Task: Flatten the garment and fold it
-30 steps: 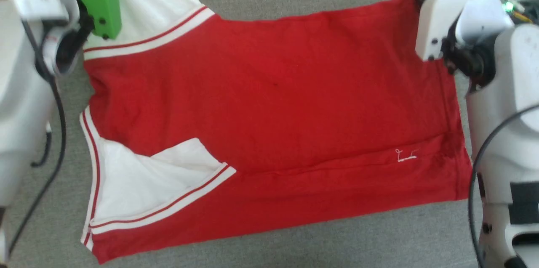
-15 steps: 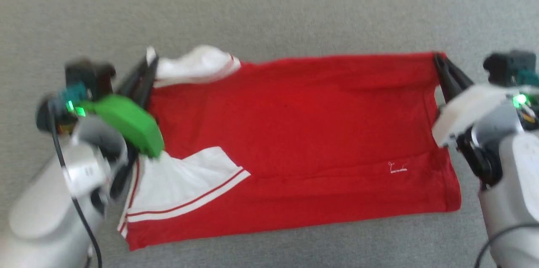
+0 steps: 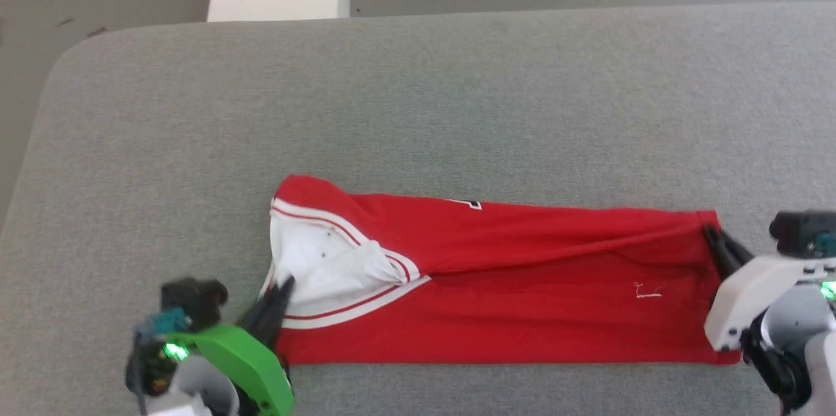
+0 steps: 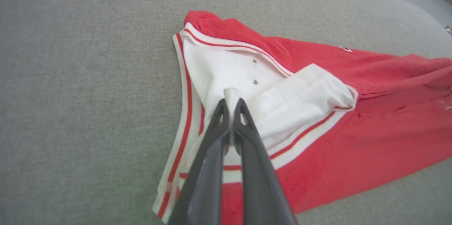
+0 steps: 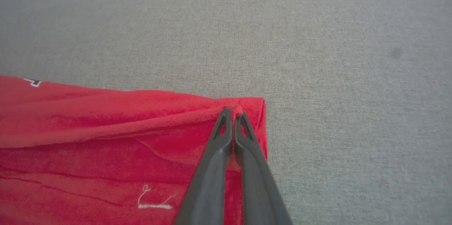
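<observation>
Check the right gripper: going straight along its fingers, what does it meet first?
The right gripper is shut on the garment at its corner, so that pinched red fold is first. Past it lies bare grey table padding; whether the gripper would graze it is unclear at this depth.

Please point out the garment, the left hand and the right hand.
garment [image 3: 522,311]: head view, red body cloth.
left hand [image 4: 232,102]: left wrist view, midway between its fingertips.
right hand [image 5: 233,112]: right wrist view, midway between its fingertips.
</observation>
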